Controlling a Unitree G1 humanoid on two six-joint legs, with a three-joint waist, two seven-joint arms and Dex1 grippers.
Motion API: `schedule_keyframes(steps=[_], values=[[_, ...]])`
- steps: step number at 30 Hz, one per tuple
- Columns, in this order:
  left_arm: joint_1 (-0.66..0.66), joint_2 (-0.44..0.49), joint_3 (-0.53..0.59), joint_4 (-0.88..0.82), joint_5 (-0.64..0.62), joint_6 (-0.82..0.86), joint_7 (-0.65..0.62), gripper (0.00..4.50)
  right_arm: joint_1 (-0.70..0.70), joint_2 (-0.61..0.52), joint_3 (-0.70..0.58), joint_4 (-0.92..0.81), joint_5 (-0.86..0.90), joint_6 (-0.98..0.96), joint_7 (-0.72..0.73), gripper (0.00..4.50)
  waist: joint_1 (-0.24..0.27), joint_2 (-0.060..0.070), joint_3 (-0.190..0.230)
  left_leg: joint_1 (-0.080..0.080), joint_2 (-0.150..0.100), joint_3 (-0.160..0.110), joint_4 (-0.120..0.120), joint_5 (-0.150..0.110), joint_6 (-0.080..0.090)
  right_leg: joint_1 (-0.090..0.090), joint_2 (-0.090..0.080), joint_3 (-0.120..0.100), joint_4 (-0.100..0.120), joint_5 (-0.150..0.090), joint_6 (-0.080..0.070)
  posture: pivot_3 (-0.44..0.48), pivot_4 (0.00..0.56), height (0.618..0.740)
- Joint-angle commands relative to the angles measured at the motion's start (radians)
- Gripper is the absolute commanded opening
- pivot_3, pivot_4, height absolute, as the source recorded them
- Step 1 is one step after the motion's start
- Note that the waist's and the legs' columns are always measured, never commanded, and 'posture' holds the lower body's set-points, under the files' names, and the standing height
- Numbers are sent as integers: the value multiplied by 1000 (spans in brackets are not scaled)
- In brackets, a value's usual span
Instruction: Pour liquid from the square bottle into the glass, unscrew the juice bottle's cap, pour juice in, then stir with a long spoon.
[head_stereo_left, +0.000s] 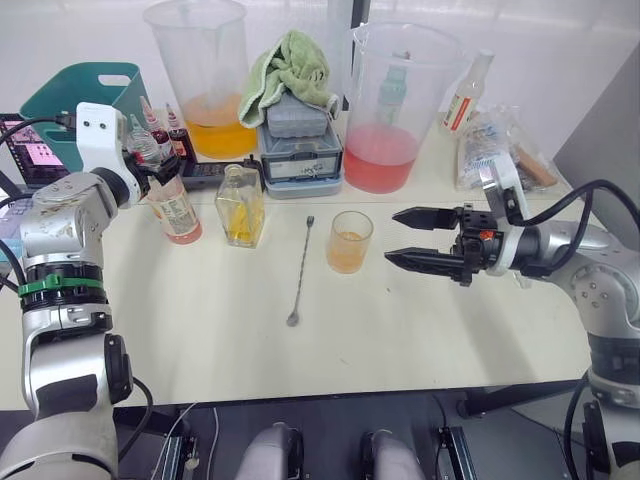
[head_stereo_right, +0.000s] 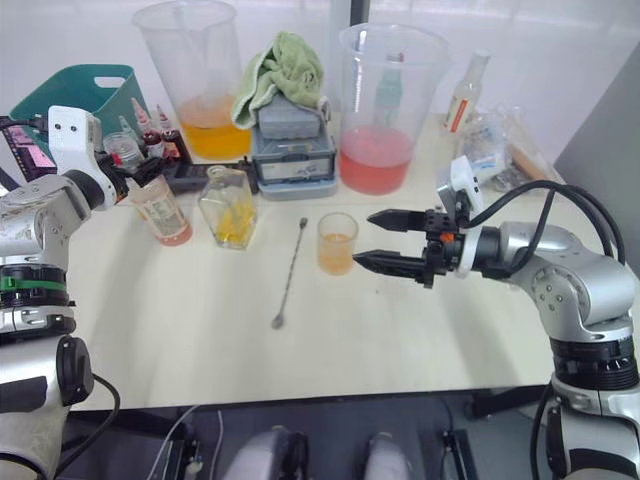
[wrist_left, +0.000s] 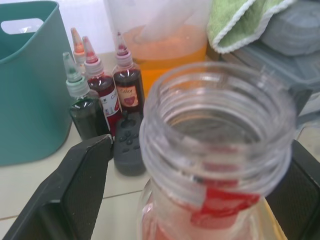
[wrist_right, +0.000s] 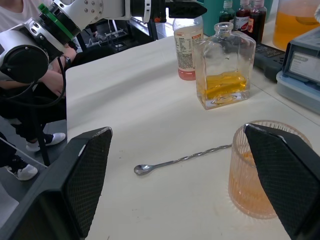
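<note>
- The juice bottle (head_stereo_left: 176, 208) is the largest worry: clear ribbed plastic, uncapped, with only a shallow pink layer at the bottom. It stands at the table's left, and the left gripper (head_stereo_left: 160, 172) sits at its threaded neck with a black finger on either side. I cannot tell whether those fingers press the neck or only flank it; a loose hold could let it slide or tip on lifting.
- The square bottle (head_stereo_left: 241, 206), heavy-looking clear glass with flat faces and some yellow liquid, stands just beside the juice bottle. A wide swing of the left arm could knock it.
- The glass (head_stereo_left: 350, 241) is a small fluted tumbler, partly filled with orange, near the table's middle. Its small size leaves little margin, so a hurried pour may splash.
- The right gripper (head_stereo_left: 408, 238) hovers beside the glass, jaws wide apart and holding nothing; closing in carelessly could nudge it.
- The long spoon (head_stereo_left: 300, 272), thin twisted metal with a tiny bowl, lies flat between square bottle and glass. It is probably slippery to pinch.
</note>
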Motion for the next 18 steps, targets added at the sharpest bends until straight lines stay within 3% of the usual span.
schedule_keyframes(steps=[1,10,15,18], values=[[-53,13,24,-48,-18,-14,6,4454,-16,-15,-39,-24,12,-6,-4,4500,0,0,0,0,0,0,0,0,0,0,0,0,0,0,0,0,150,739],[-90,17,77,-165,-98,-67,-24,4454,-31,-18,-36,-7,7,-8,3,4500,-1,0,0,0,0,0,0,0,0,0,0,0,0,0,0,0,150,739],[-132,45,109,-292,-188,-72,-98,4454,-42,-24,-41,7,5,-13,14,4500,0,-2,1,0,0,0,0,0,0,0,0,0,-1,0,0,0,150,739],[-90,91,101,-429,-266,0,-194,4454,-52,-31,-42,15,6,-10,18,4500,-3,-2,1,0,0,0,0,0,0,0,0,0,0,0,0,0,150,739]])
